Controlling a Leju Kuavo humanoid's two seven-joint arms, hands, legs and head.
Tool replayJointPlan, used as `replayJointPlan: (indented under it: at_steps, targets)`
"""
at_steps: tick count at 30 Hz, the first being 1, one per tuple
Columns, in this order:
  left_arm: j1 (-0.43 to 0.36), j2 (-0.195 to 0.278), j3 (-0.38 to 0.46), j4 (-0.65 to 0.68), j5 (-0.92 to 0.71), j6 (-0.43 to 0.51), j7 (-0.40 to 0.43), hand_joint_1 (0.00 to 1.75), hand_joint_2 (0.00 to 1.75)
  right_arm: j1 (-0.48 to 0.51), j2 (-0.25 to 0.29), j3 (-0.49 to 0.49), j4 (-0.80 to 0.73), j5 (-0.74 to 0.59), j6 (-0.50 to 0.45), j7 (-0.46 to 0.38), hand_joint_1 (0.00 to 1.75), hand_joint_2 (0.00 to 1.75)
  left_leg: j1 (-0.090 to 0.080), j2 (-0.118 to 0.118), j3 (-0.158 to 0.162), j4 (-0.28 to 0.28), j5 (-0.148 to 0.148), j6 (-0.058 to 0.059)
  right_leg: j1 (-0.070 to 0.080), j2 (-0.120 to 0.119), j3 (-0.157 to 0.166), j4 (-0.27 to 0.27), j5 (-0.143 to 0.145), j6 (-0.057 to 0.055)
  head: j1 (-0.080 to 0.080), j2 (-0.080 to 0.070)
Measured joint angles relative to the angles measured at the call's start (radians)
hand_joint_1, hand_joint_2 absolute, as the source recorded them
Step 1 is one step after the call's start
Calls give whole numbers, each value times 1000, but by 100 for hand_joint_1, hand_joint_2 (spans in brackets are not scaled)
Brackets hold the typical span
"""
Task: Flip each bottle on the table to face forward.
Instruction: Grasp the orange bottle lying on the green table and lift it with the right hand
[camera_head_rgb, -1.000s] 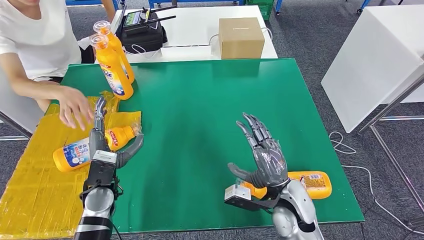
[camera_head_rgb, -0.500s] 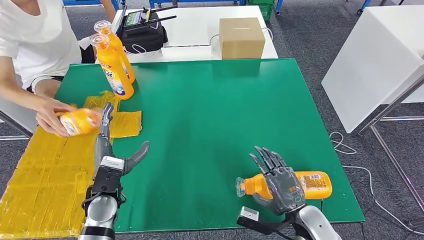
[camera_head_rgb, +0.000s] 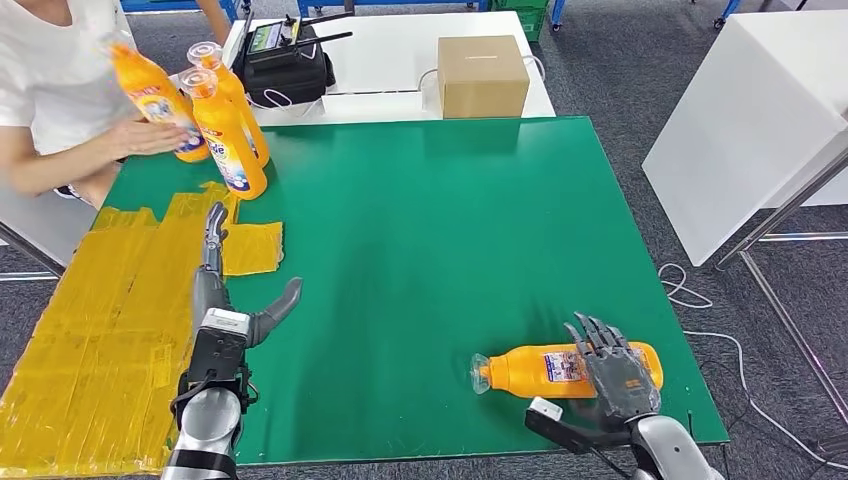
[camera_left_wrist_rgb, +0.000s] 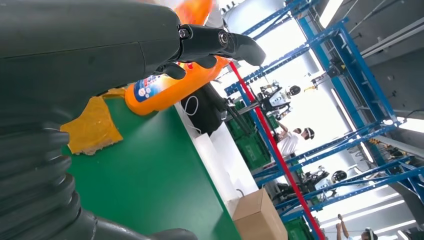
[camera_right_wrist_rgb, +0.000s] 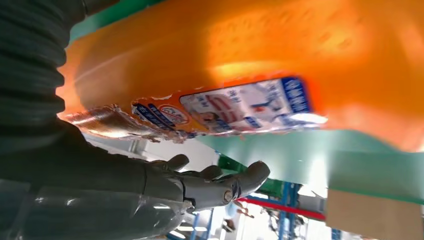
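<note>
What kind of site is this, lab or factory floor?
Likely a robotics test lab: a green mat table, blue metal racking overhead, a person standing orange bottles up by hand.

Silver arms, dark grey fingers (camera_head_rgb: 600, 335) (ribbed wrist covers).

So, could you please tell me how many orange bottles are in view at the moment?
4. Two upright bottles stand at the table's far left corner, a person's hand holds a third bottle beside them, and a lying bottle sits by the right hand.
</note>
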Motion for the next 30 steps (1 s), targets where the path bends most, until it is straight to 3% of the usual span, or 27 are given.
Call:
replayJointPlan:
  at_steps: [15, 16, 20, 30]
  targets:
    - [-8, 0, 0, 11, 15, 0, -6, 0, 175, -92, 23, -40, 109, 18, -3, -23, 0, 175, 0, 0, 2, 0, 0, 0, 0, 0, 1, 0, 0, 0, 0, 0]
    - [-11, 0, 0, 15, 16, 0, -7, 0, 175, -112, 28, -45, 134, 22, -3, -26, 7, 175, -1, 0, 2, 0, 0, 0, 0, 0, 2, 0, 0, 0, 0, 0]
    - [-17, 0, 0, 25, 23, 0, -13, 0, 175, -160, 36, -52, 204, 37, 12, -34, 172, 175, -1, 0, 4, 0, 0, 0, 0, 0, 4, 0, 0, 0, 0, 0]
    - [-37, 0, 0, 47, 40, -3, -25, 0, 175, -248, 2, -48, 362, 85, 48, -35, 175, 175, -1, 0, 12, 0, 0, 1, 0, 0, 11, -2, 0, 1, 0, 0]
